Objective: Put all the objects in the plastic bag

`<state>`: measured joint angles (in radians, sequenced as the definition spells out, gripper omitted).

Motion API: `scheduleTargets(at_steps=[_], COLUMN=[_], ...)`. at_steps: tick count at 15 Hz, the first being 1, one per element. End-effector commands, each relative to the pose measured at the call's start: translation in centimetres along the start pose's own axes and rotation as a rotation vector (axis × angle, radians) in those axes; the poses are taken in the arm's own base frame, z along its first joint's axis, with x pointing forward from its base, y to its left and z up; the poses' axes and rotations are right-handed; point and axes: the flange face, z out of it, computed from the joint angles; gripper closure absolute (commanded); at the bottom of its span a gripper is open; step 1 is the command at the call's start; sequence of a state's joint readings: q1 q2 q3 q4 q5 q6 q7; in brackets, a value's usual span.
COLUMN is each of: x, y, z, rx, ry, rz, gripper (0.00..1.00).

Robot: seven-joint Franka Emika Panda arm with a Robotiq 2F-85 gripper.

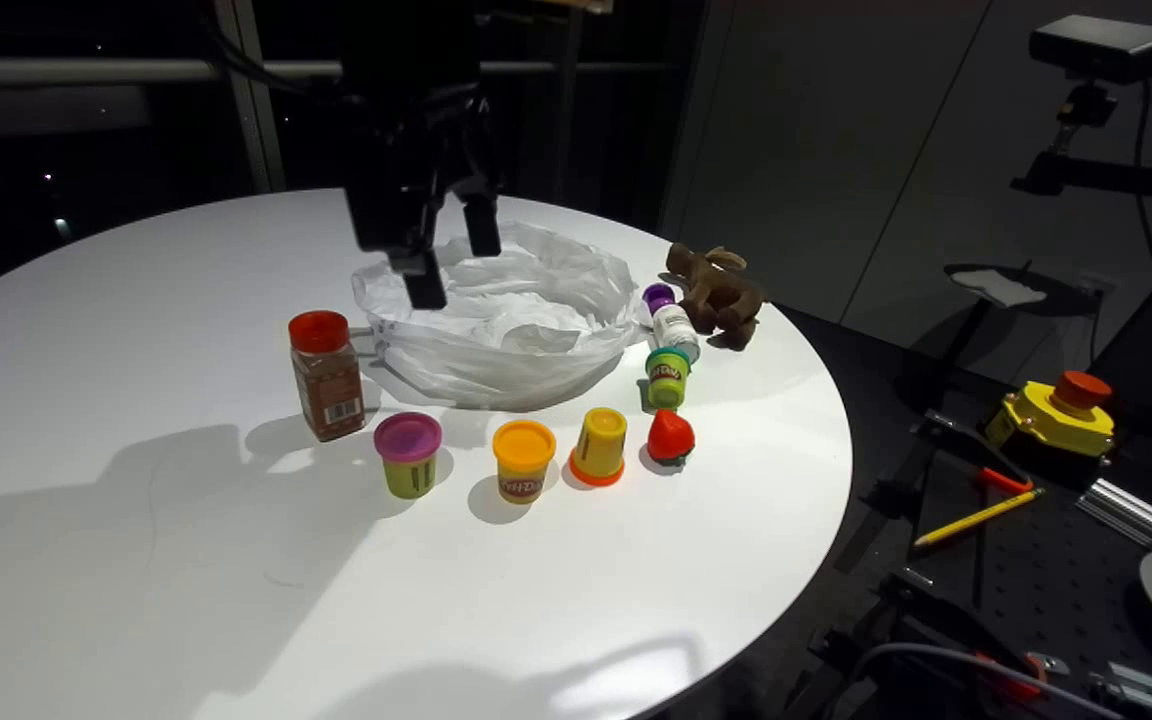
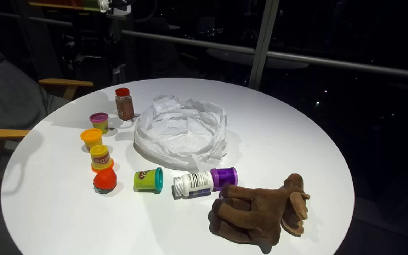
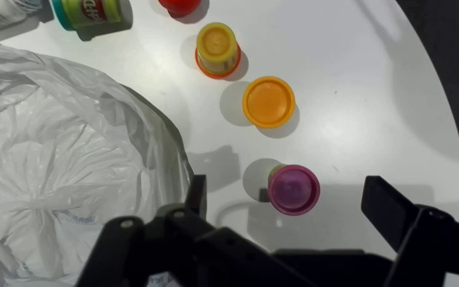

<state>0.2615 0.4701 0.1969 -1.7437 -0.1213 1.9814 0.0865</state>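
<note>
The purple-lidded tub (image 3: 294,190) stands upright on the counter (image 3: 353,139), near the plastic bag (image 3: 153,139). The hand (image 1: 454,262), high above, has its fingers (image 3: 387,211) wide apart and holds nothing. Probably it should go straight down around the tub, without touching the bag.

Strong light whitens the counter (image 1: 496,600) around the plastic bag (image 2: 181,156), while the window (image 2: 331,35) beyond the bag is nearly black, pricked with small bright points. In the wrist view the orange-lidded tub (image 3: 269,102) throws two shadows, one toward the bag and one away; glare blooms on the counter farther from the bag. In an exterior view the hand (image 1: 454,265), seen against the bag, is a near-black silhouette; the print on the red-lidded jar (image 1: 326,385) beside the bag is too soft to read, and a broad shadow greys the counter on that side of the bag.
</note>
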Motion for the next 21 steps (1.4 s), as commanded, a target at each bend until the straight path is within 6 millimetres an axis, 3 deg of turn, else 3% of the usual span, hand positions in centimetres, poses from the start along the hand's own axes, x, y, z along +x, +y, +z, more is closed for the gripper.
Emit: scheduleTargets(at_steps=[1,6,10,18,19,20,21], x=[3.3,4.2,4.2,4.3,4.4,4.3,4.4], y=[-2.6,-4.9,-5.7,-6.0,-6.0,-6.1,-6.1], z=[2.8,8.5,9.5,11.2,11.5,11.7,12.0], rx=[0.005,-0.085,-0.161,-0.136,-0.131,-0.13,-0.132], ry=[0.067,0.067,0.118,0.087,0.083,0.083,0.08], rz=[0.066,0.105,0.125,0.117,0.113,0.11,0.109], gripper=[0.0,0.0,0.0,0.0,0.03,0.26,0.27])
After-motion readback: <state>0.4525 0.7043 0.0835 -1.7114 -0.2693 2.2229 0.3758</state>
